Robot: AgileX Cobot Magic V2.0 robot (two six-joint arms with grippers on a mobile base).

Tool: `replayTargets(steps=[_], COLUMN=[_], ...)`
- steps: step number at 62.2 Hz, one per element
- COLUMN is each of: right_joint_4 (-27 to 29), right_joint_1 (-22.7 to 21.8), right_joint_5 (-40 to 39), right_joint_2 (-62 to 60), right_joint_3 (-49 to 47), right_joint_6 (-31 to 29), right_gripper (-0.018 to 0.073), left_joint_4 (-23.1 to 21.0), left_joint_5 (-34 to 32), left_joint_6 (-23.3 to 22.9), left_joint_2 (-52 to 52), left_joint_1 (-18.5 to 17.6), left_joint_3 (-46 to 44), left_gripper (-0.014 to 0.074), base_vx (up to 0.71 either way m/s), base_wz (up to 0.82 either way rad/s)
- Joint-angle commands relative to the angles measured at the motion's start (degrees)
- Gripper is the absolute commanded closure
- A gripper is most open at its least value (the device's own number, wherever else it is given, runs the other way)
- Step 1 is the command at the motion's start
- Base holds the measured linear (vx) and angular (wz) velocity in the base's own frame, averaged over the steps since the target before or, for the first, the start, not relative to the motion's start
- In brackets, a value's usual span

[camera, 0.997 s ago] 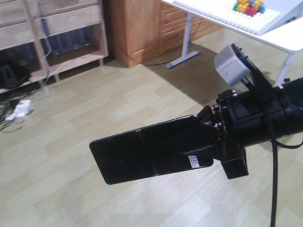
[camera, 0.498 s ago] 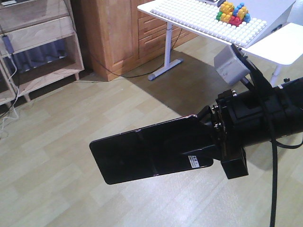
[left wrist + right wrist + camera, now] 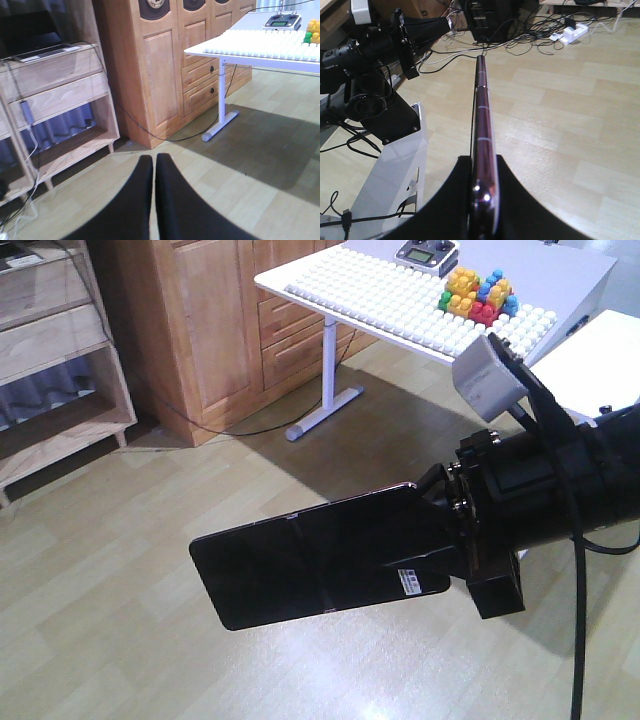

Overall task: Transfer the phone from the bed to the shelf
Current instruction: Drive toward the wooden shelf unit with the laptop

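Wood floor filling background. Right gripper clamping phone mid-air, so pickup's looking done. Shelf sitting well apart, placing not yet done. Left gripper jaws pressing together, empty.

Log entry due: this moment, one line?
right gripper: jaws shut on phone | left gripper: jaws shut, empty | shelf: not reached
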Motion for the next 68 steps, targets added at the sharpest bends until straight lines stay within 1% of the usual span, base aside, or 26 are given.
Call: replayTargets(steps=[1, 18, 33, 68], right_joint_4=[4.7, 4.7, 4.7, 4.7], right_joint_1=[0.0, 0.0, 0.0, 0.0], right_joint_5=[3.8, 3.8, 3.8, 3.8], right_joint_2=[-1.6, -1.6, -1.6, -1.6], right_joint_3=[-1.6, -1.6, -1.6, -1.6], right_joint_6=[-0.3, -0.3, -0.3, -0.3], right_gripper=[0.0561, 0.0561, 0.0561, 0.0561], left_joint_4=[-0.5, -0.5, -0.5, -0.5], left_joint_5=[-4.1, -4.1, -4.1, -4.1], left_joint_6=[-0.3, -0.3, -0.3, -0.3], left_joint_2=[-0.8, -0.8, -0.8, -0.8], left_joint_1=[-0.2, -0.2, -0.2, -0.2], left_joint_3=[-1.2, -1.2, -1.2, -1.2], left_gripper=[0.0595, 0.0595, 0.0595, 0.0595], base_vx=[0.43, 0.43, 0.42, 0.42], base_wz=[-0.11, -0.06, 0.09, 0.33])
